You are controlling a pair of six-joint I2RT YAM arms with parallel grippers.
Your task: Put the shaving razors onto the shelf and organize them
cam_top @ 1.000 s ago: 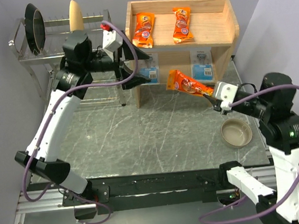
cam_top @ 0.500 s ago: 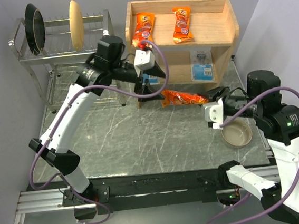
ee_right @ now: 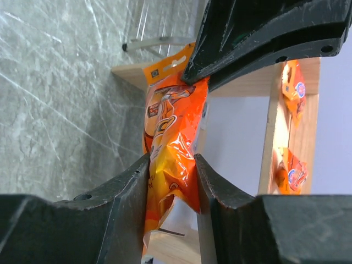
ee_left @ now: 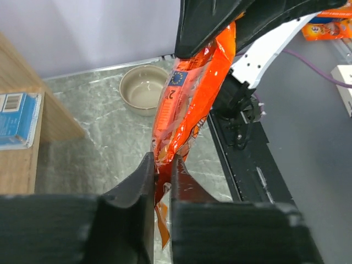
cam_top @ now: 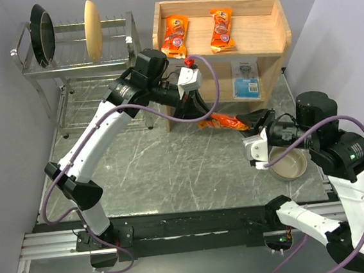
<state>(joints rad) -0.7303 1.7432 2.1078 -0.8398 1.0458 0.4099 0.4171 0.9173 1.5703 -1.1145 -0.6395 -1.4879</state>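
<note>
One orange razor packet point(cam_top: 224, 121) hangs above the table in front of the wooden shelf point(cam_top: 234, 4), held at both ends. My left gripper point(cam_top: 206, 115) is shut on its left end, and the jaws pinch the thin seam point(ee_left: 163, 171) in the left wrist view. My right gripper point(cam_top: 254, 125) is shut on the packet's other end point(ee_right: 171, 177). Two more orange packets point(cam_top: 175, 35) point(cam_top: 221, 29) lie on the top tier. A blue-and-white razor card point(cam_top: 249, 82) stands on the lower tier at the right. My left arm hides the lower tier's left part.
A tan bowl point(cam_top: 288, 164) sits on the table at the right, under my right arm. A chrome dish rack point(cam_top: 65, 64) with a black pan point(cam_top: 43, 35) and a tan plate point(cam_top: 92, 29) stands at the back left.
My left arm swung right from the shelf's lower tier to the packet and shut on its left end. My right gripper drew back and lowered, keeping hold of the packet.
</note>
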